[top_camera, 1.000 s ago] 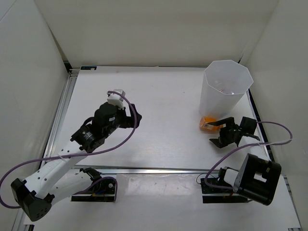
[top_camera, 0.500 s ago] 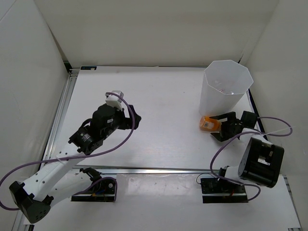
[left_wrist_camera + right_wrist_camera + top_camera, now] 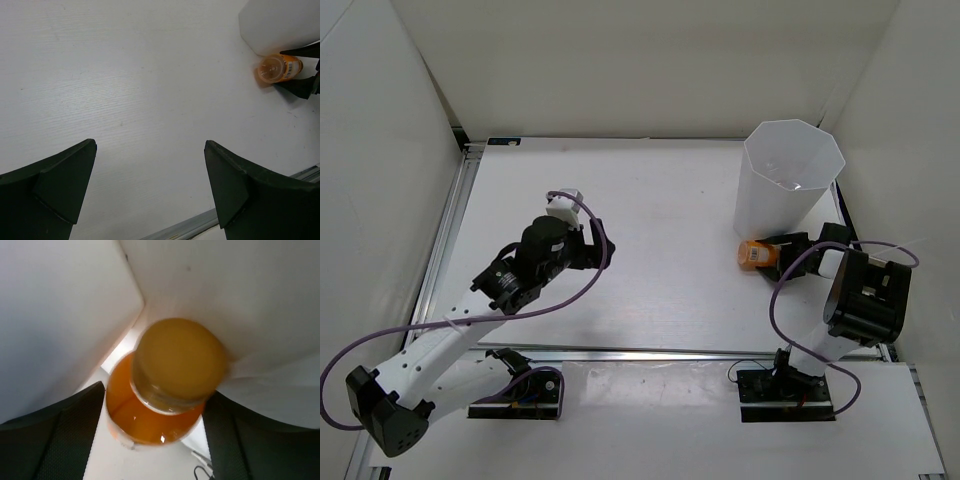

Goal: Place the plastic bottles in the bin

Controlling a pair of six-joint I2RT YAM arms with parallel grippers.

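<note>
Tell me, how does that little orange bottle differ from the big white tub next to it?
Size: the bin is far larger than the orange bottle. Pose: the bin stands upright with its top open, while the orange bottle lies on its side by the bin's base. Colour: the bin is translucent white, the bottle orange with a label. Both rest on the white table, towards its right side.

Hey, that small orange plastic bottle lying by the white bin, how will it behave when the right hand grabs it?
The small orange plastic bottle lies on its side, round-bodied, so a nudge would probably roll it. Its glossy surface may slip in the right hand. It seems empty, so perhaps light for its size.
</note>
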